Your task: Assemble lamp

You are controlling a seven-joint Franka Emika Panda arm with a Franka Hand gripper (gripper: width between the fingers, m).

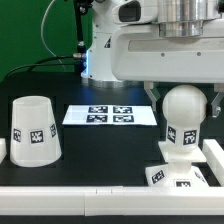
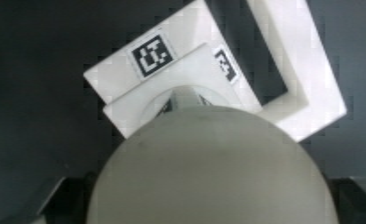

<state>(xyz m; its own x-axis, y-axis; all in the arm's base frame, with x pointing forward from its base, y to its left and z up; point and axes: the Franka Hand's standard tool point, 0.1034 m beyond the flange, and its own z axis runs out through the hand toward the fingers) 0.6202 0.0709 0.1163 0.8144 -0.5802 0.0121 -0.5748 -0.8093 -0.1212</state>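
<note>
The round white bulb (image 1: 185, 106) stands upright with its tagged stem (image 1: 181, 138) down on the square stepped base (image 1: 180, 176) at the exterior view's front right. My gripper (image 1: 184, 100) comes down from above with a dark finger on each side of the bulb and is shut on it. In the wrist view the bulb (image 2: 206, 165) fills the picture between the fingers (image 2: 63, 200), and the tagged base (image 2: 162, 62) shows beyond it. The cone shade (image 1: 34, 130) stands alone at the exterior view's left, narrow end up.
The marker board (image 1: 110, 115) lies flat in the middle of the black table. A white rail (image 1: 214, 155) runs beside the base on the exterior view's right and also shows in the wrist view (image 2: 304, 70). The robot's white body (image 1: 120, 50) stands behind.
</note>
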